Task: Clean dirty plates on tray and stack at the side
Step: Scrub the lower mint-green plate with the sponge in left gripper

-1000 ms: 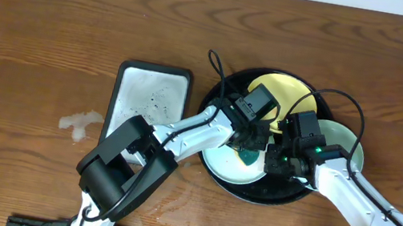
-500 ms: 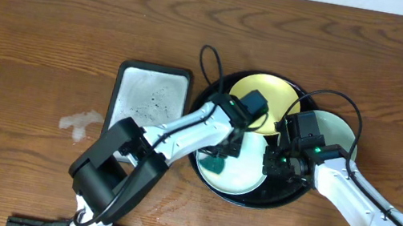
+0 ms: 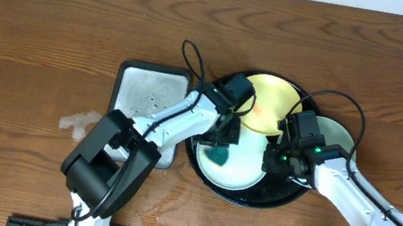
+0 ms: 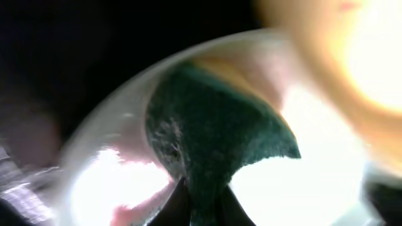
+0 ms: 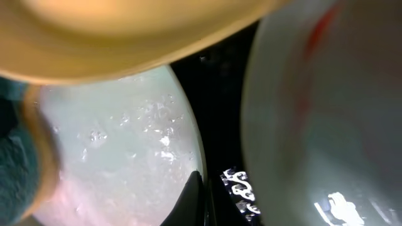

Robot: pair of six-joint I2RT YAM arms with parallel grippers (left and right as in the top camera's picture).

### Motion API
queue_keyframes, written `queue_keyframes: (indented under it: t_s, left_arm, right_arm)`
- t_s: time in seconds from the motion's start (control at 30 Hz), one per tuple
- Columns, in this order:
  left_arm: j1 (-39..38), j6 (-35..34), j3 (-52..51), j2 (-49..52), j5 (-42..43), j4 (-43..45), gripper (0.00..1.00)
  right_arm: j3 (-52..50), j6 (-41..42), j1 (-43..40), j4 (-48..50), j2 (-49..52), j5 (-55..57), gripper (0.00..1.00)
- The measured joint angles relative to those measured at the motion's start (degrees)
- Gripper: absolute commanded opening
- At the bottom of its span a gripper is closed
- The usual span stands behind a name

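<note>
Only my right wrist view shows the red smear on the light blue plate; overhead, my right arm overlaps that plate. Left gripper clenches the sponge; right gripper is closed.

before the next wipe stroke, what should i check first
1. sponge clamped in left claw: ok
2. sponge resting on the pale plate: ok
3. right claw shut at that plate's edge and steadying it: cannot tell
4. pale plate free of red: cannot tell, partly hidden
5. yellow plate clean: not ok, red smear
6. light blue plate clean: not ok, red streak
</note>
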Motion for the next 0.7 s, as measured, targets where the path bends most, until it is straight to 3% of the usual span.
queue_keyframes:
  t_s: [0.33, 0.57, 0.7]
  left_arm:
    - [-7.85, -1.97, -0.33, 0.55, 10.16, 6.71, 0.07]
    - [-8.44, -2.8, -0.42, 0.55, 9.7, 6.45, 0.08]
    - [-7.85, -2.73, 0.02, 0.37, 5.2, 1.46, 0.07]
  right_arm:
    - [-0.02, 3.58, 0.0, 0.46, 0.0, 0.76, 0.01]
    - [-0.11, 4.04, -0.04, 0.55, 0.0, 1.62, 0.01]
    - [-0.11, 4.24, -0.02, 0.42, 0.0, 1.42, 0.01]
